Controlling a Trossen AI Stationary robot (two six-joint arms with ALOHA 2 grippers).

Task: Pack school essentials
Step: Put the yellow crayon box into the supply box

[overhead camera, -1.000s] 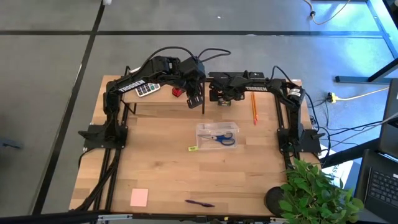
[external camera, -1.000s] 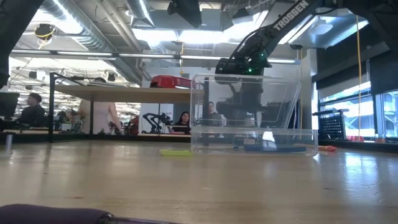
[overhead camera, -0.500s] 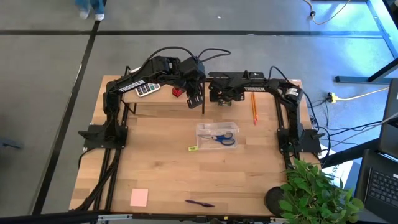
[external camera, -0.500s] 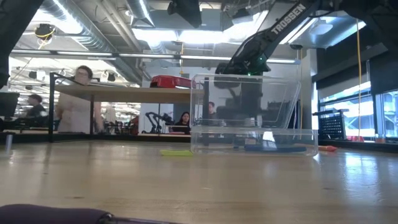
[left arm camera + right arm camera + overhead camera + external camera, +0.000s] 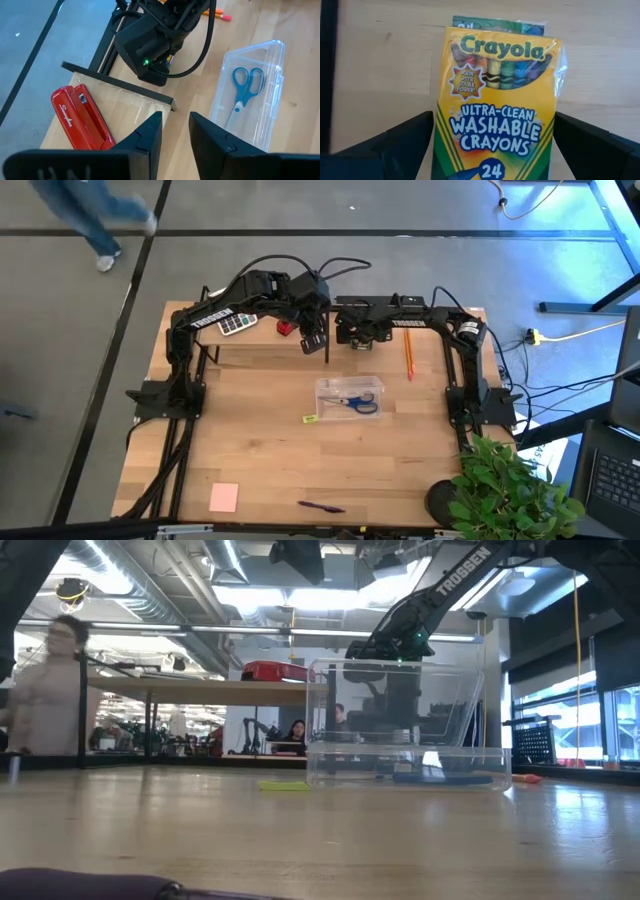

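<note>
Scissors (image 5: 355, 402) already lie in the clear box (image 5: 350, 383). The crayon box (image 5: 497, 100) lies between the right gripper's (image 5: 490, 145) wide-open fingers, ungrasped; left gripper (image 5: 175, 132) hovers nearly shut, empty. Pencil (image 5: 408, 352), sticky pad (image 5: 224, 497), pen (image 5: 320, 506) still wait.

Two dark, matte-black jointed arms, the left arm (image 5: 215, 315) lettered TROSSEN in white, trail looping black cables (image 5: 300, 265). A green indicator light (image 5: 146, 62) glows on the right arm's boxy wrist housing. Flat black fingers (image 5: 145, 137) taper toward their tips.
</note>
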